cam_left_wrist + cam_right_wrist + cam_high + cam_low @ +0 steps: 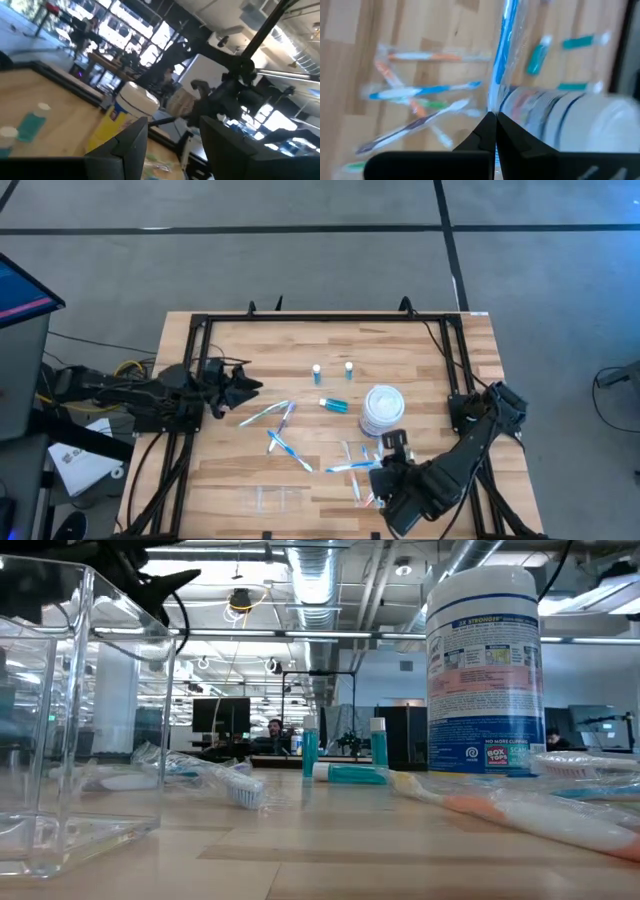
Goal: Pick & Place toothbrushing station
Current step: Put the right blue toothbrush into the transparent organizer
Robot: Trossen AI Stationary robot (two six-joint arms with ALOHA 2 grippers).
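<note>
Several slim wrapped toothbrushes (285,442) lie scattered on the wooden table (240,340), some of them near my right gripper (420,92). Two small blue bottles (316,370) stand upright at the far middle, and a third (333,405) lies on its side. My right gripper (378,470) is at the near right and is shut on a blue toothbrush in clear wrap (502,45). My left gripper (245,388) hovers open at the table's left side, with nothing between its fingers (132,145). My right gripper pinches the clear-wrapped blue toothbrush by one end (495,102) between its two shut fingertips. The fingers slant down from the table's near right and lie along the brush. The brush juts out beyond the fingertips, past the side of the white canister.
A white wipes canister (382,410) stands upright just beyond my right gripper. A clear plastic box (275,498) sits near the front edge, left of centre. A black frame (330,317) runs along the table's far and side edges.
</note>
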